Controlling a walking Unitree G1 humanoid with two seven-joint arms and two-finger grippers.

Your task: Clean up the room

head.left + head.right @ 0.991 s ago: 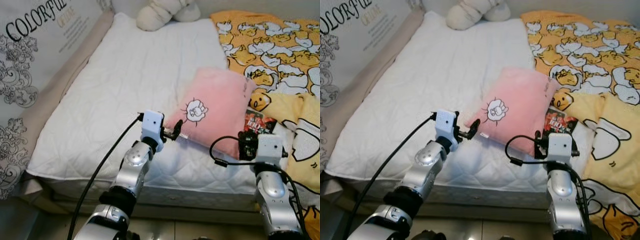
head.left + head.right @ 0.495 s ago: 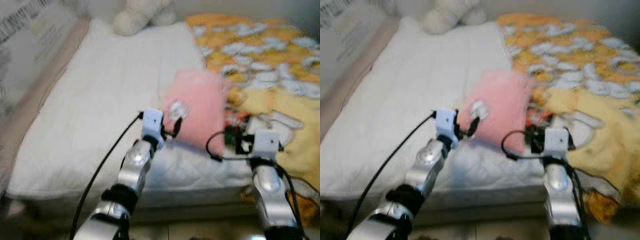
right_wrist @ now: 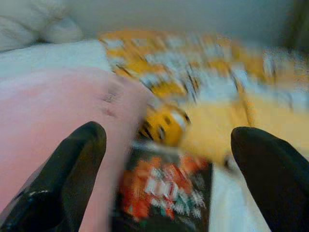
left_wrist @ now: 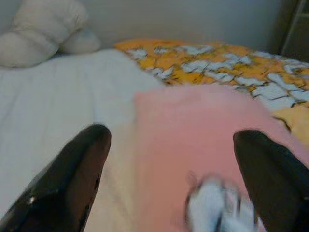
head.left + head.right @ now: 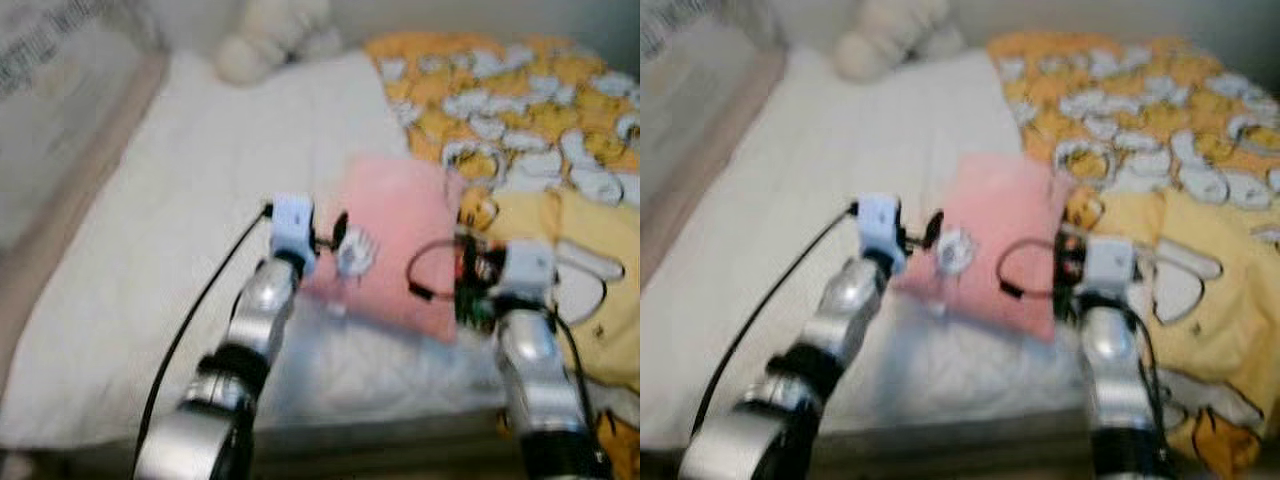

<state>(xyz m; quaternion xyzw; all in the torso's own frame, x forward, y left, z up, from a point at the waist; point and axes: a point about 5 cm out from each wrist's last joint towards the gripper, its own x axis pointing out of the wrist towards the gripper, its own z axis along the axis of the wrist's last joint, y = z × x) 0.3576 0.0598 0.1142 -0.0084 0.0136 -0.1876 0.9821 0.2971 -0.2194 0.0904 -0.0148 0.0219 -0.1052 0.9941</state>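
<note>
A pink pillow (image 5: 400, 240) with a small white cartoon patch (image 5: 354, 252) lies on the white mattress (image 5: 200, 230), its right side against a yellow duck-print blanket (image 5: 520, 110). My left gripper (image 5: 335, 232) is open at the pillow's left edge; its wrist view has the pink pillow (image 4: 203, 145) between the two spread fingers (image 4: 72, 169). My right gripper (image 3: 164, 169) is open at the pillow's right edge, over a red and black packet (image 3: 164, 188) lying between pillow and blanket.
A cream plush toy (image 5: 265, 40) sits at the head of the bed. A printed grey panel (image 5: 50, 90) stands along the left side. The mattress's front edge (image 5: 300, 420) runs just below my arms. All views are blurred.
The camera has shifted and blurred as I moved. Both grippers now sit closer in on the pillow's two sides; the left one has reached its edge by the cartoon patch.
</note>
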